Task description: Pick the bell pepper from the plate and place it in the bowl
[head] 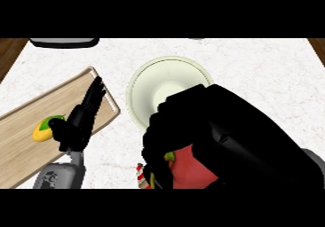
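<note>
A red bell pepper [188, 170] with a green stem shows low in the head view, mostly covered by my right hand [217, 128], whose fingers are curled round it. Just beyond that hand lies a pale cream bowl [166, 82], with nothing visible inside it. A sliver of a patterned plate rim [140, 176] peeks out under the pepper at the lower edge. My left hand [80, 119] rests at the left with straight fingers pointing away, above the cutting board.
A wooden cutting board [34, 146] lies slanted at the left with a yellow and green fruit [44, 128] on it, beside my left hand. A dark object [63, 43] sits at the counter's far left edge.
</note>
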Tool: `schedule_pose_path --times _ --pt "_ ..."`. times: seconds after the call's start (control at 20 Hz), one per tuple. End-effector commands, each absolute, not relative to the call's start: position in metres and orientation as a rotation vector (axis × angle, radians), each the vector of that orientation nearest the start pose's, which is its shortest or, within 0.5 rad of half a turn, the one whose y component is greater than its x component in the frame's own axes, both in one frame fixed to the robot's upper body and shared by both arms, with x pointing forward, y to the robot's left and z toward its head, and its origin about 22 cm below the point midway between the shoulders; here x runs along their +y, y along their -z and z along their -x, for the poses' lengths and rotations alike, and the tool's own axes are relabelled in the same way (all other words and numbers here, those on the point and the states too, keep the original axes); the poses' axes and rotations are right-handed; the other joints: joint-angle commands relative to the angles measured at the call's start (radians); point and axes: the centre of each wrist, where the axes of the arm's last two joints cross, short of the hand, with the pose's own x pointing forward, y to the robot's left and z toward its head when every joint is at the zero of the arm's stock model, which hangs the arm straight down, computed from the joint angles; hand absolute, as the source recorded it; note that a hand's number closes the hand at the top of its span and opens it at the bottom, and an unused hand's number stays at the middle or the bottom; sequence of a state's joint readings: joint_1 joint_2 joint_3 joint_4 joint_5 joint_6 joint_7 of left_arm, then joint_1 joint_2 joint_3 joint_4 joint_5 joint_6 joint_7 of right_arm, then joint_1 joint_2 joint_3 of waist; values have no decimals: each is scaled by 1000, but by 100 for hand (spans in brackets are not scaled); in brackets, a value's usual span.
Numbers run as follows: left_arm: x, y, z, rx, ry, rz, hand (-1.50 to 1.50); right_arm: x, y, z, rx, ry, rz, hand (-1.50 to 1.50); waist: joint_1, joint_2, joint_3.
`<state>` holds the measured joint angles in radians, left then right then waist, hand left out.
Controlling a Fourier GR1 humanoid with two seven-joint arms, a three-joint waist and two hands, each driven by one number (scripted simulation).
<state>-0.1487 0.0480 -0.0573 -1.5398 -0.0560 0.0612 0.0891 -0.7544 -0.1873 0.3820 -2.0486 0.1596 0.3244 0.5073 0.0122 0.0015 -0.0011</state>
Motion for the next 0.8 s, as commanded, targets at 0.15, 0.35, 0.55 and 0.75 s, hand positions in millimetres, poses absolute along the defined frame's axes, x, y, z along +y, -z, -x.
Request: schedule_pose_path --times 0.15,0.35,0.55,0.75 --pt "212 -31 -290 -1583 113 -74 0 -73 -221 -279 -2103 -1325 220 150 3 5 1" --pt "216 -19 -272 -1593 126 -56 0 -73 -199 -311 -2059 -1285 246 150 -1 2 1" --pt "205 -39 -279 -1607 120 -52 0 -78 -162 -348 -2062 -1290 328 150 7 4 1" --pt "197 -46 -271 -1610 126 -59 0 -72 -148 -377 -2001 -1302 333 150 10 2 1"
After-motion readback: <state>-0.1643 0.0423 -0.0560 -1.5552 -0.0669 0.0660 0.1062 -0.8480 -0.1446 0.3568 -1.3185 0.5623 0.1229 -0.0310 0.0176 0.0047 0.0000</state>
